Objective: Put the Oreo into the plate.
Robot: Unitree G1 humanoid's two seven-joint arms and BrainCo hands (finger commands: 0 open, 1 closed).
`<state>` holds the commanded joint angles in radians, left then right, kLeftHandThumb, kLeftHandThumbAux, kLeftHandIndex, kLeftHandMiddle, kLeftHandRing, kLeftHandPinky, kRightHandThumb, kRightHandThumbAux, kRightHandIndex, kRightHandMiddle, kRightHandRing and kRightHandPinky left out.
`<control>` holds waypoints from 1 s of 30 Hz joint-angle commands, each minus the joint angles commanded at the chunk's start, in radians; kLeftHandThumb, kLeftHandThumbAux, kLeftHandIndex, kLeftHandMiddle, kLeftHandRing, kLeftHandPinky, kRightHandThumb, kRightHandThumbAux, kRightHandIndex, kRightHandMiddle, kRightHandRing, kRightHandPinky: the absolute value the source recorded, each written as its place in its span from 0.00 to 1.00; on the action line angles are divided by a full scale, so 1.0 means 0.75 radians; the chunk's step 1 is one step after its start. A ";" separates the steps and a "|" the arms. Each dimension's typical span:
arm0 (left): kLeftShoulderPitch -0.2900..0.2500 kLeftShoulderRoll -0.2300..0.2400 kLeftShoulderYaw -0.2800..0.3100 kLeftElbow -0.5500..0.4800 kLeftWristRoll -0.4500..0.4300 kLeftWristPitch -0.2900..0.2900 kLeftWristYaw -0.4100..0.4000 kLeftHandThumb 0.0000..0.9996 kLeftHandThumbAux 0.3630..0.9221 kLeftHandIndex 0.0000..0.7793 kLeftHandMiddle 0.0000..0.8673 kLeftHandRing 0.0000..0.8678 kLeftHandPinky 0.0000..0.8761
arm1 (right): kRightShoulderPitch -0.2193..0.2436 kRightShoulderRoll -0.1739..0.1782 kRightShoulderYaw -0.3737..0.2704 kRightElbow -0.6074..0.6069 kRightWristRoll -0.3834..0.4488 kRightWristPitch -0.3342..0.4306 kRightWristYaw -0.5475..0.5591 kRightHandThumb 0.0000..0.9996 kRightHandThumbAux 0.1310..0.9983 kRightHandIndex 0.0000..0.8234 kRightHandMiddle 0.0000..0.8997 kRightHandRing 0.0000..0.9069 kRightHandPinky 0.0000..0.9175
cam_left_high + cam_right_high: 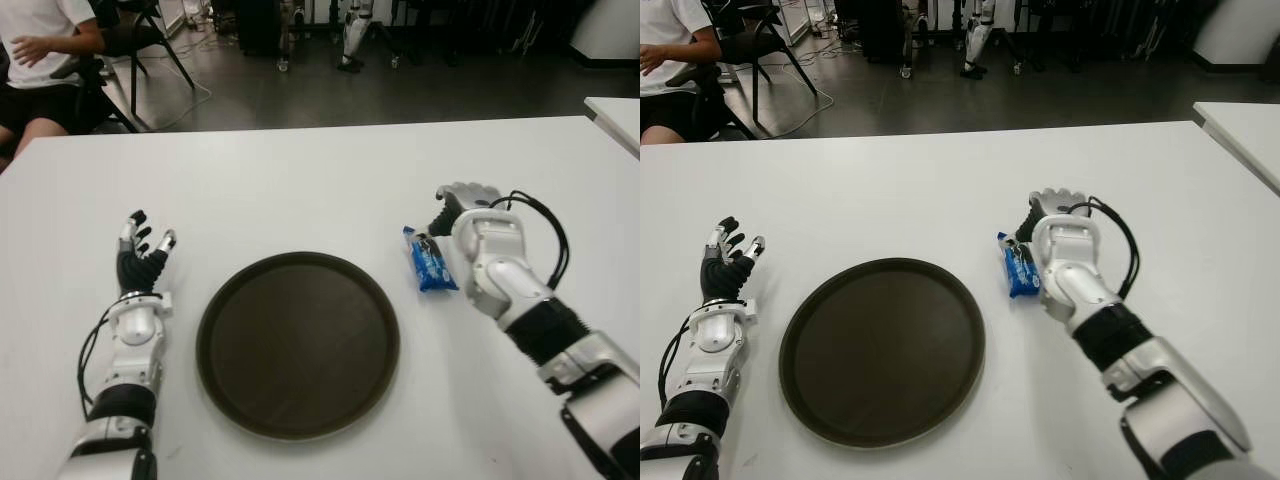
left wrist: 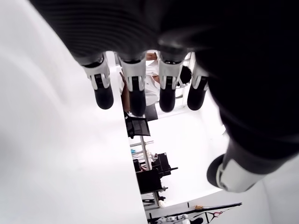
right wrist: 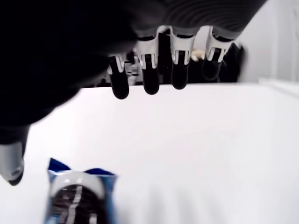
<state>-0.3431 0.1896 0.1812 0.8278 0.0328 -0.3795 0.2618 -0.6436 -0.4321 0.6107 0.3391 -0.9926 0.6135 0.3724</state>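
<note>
Left eye view: the blue Oreo pack (image 1: 431,261) is seen lying flat on the white table (image 1: 300,180), just beside the right edge of the round dark plate (image 1: 298,342) but not on it. The right hand (image 1: 468,208) is placed immediately to the pack's right; contact cannot be confirmed from the eye views. In the right wrist view the fingers (image 3: 149,79) are shown extended and uncurled above bare table, with the pack (image 3: 79,196) below the palm side and nothing gripped. The left hand (image 1: 143,252) is seen left of the plate, fingers spread, nothing held, idle.

Step judged: pre-grasp, with the pack approached but not yet taken. For the next move, the right hand needs to be shifted slightly left over the pack, fingers and thumb closed across its narrow width, then lifted and carried a short way left over the plate rim. Risk judged: the thin wrapper may be pushed along the smooth table instead of being pinched.
</note>
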 joint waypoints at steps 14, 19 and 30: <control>0.017 -0.006 -0.012 -0.050 0.002 0.013 0.001 0.26 0.57 0.07 0.12 0.09 0.07 | 0.094 -0.057 -0.042 -0.163 -0.077 0.009 0.023 0.00 0.41 0.33 0.24 0.15 0.01; 0.020 -0.007 -0.009 -0.068 -0.002 0.040 0.003 0.26 0.57 0.07 0.11 0.09 0.07 | 0.127 -0.065 -0.063 -0.211 -0.090 0.016 0.044 0.00 0.41 0.35 0.23 0.14 0.00; 0.031 -0.006 -0.011 -0.095 -0.003 0.064 -0.010 0.25 0.57 0.06 0.10 0.07 0.05 | 0.169 -0.046 -0.092 -0.281 -0.091 0.032 0.100 0.00 0.41 0.29 0.20 0.11 0.02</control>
<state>-0.3200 0.1849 0.1727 0.7564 0.0306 -0.3313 0.2545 -0.5167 -0.4667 0.5416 0.1283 -1.0609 0.6372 0.4470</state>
